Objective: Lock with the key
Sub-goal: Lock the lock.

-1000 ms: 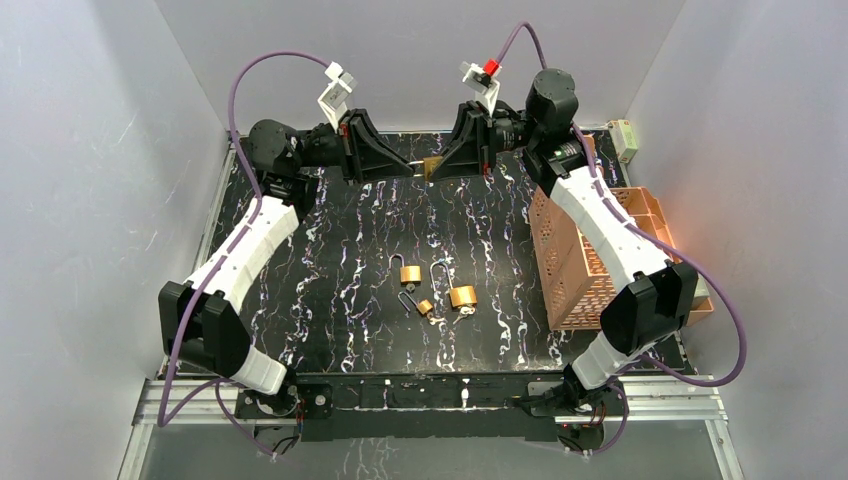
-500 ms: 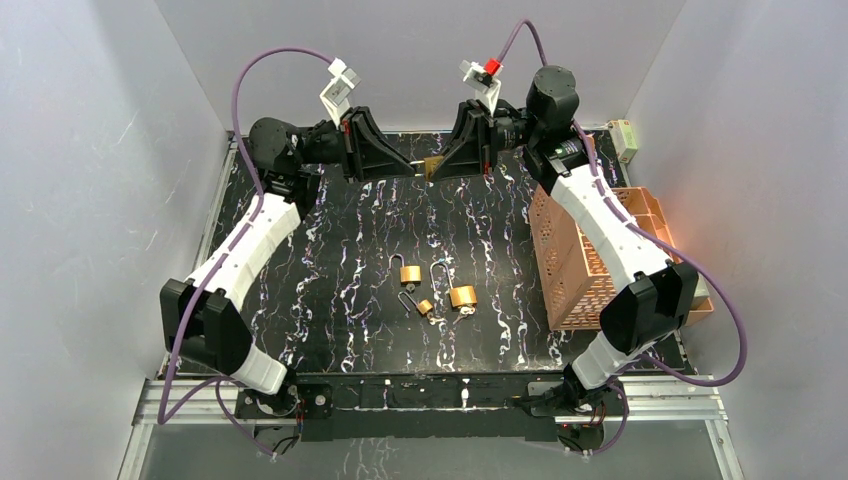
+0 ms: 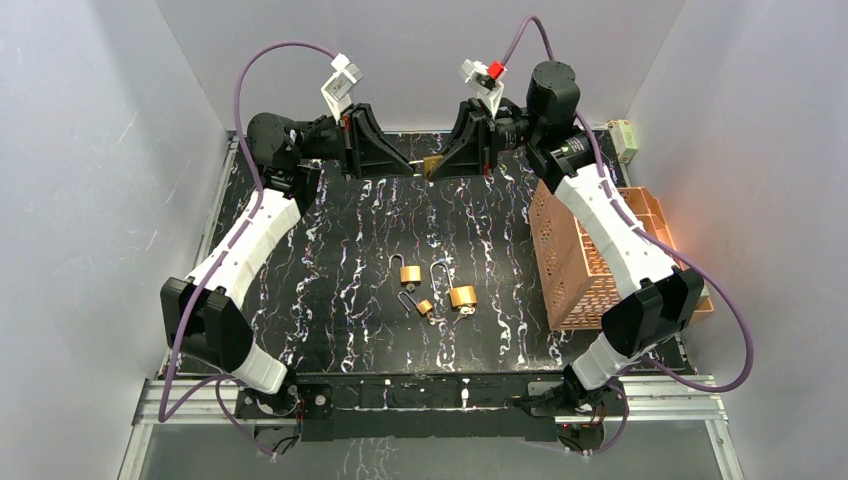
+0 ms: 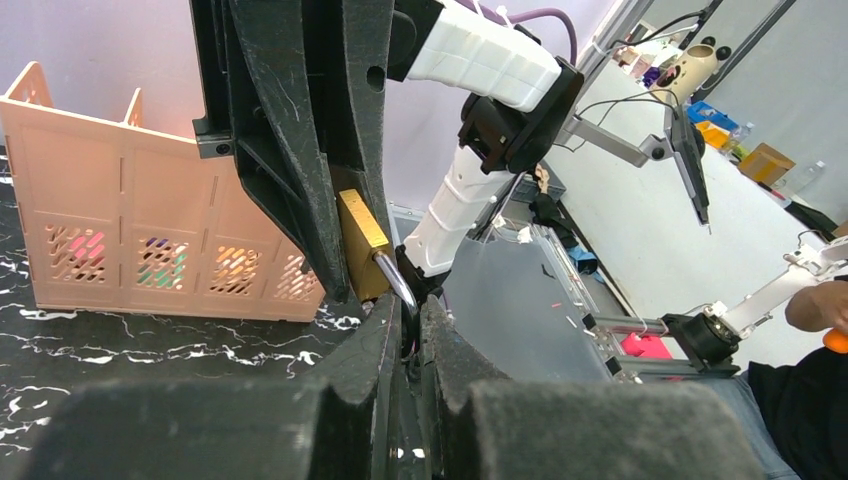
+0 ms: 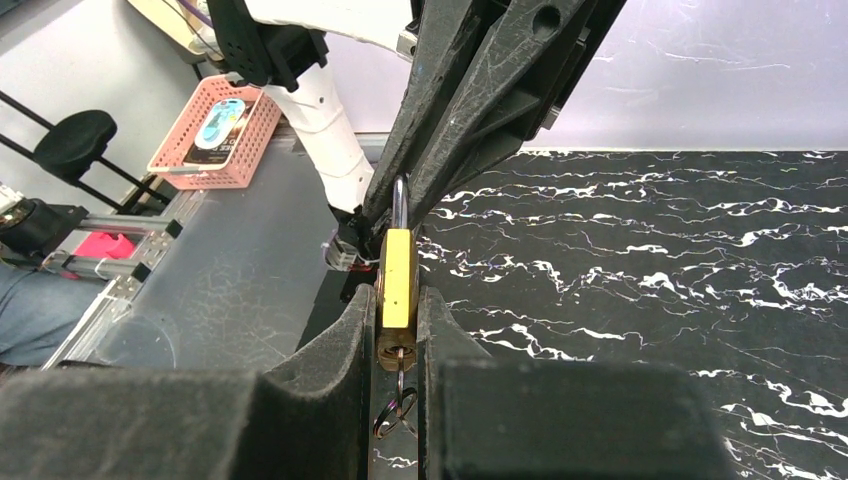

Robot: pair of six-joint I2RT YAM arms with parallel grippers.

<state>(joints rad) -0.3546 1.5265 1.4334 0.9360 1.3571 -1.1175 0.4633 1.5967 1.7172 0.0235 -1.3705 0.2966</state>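
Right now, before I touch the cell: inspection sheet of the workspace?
Surface: black marbled table, nothing spilled.
Job's things: brass padlock held between the arms at the far edge, shackle pointing left, key in its base with a ring hanging below.
Clutter: three loose padlocks mid-table, two larger and one small; peach basket at the right edge.
Grippers: left gripper shut on the shackle; right gripper shut on the padlock body.
Cables: purple cables loop off both arms, none across the loose padlocks.
Surroundings: grey walls; someone's arm beyond the rig in the left wrist view.
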